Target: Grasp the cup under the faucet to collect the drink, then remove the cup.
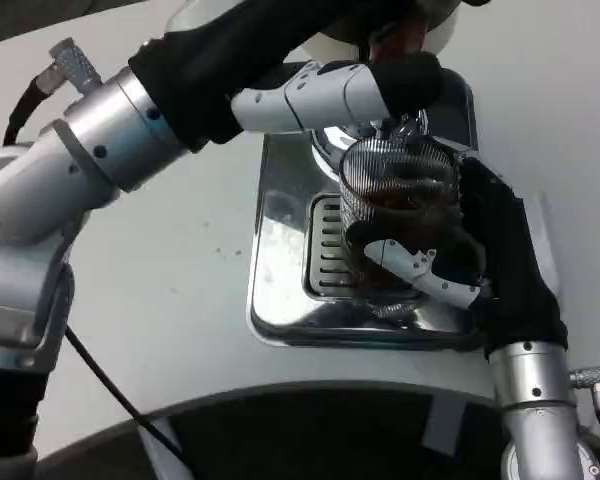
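Our right hand (430,265) wraps its fingers around the cup (392,215), gripping it from the right side with a white fingertip crossing the lower front of the glass, which we judge keeps it steady and upright beneath the faucet (405,128) while the drink collects. The cup stands over the slotted grille of the steel drip tray (280,270), so any spill would fall into the tray rather than onto the white tabletop (180,280). Our left hand (380,70) reaches over the top of the machine above the cup, seemingly to work the faucet lever; we cannot tell whether it grips anything. The cup is clear ribbed glass, round and straight-sided, holding dark brown liquid to roughly half its height.
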{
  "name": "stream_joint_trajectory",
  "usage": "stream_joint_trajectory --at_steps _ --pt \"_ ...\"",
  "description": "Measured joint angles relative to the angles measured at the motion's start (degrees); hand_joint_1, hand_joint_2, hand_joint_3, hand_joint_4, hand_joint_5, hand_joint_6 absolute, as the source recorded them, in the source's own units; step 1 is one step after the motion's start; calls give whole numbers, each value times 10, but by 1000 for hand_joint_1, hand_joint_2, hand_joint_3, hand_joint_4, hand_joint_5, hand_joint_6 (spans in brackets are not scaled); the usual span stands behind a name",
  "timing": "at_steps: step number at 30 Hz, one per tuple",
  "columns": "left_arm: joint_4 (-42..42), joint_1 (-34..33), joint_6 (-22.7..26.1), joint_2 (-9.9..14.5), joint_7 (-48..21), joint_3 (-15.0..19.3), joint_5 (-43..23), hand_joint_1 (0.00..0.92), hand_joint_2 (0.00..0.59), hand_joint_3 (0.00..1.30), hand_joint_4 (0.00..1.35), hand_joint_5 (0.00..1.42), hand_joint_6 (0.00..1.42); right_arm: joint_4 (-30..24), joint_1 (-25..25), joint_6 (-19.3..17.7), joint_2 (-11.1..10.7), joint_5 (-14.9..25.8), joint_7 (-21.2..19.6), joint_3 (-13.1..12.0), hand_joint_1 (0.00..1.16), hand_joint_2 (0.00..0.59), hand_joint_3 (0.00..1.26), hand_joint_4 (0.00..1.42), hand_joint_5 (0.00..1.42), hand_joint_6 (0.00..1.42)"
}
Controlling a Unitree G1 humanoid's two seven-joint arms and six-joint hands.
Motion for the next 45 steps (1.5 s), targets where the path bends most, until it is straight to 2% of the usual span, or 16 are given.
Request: stream_joint_trajectory --at_steps 5,25,34,45 --pt "-26 20 16 4 5 15 -11 0 97 187 195 249 247 -6 6 0 1 -2 -2 -1 981 189 641 696 825 665" --pt "-148 196 69 18 71 78 -12 0 96 227 239 278 262 -33 28 3 2 -8 -5 -22 993 163 705 781 910 820" --pt "-197 280 77 19 93 86 -13 0 100 241 250 288 275 -45 41 3 -2 -8 -4 -32 998 146 743 835 979 916" --pt "-217 335 79 19 114 103 -10 0 105 250 265 289 279 -55 51 3 -8 -5 -4 -45 1000 144 777 878 1038 1002"
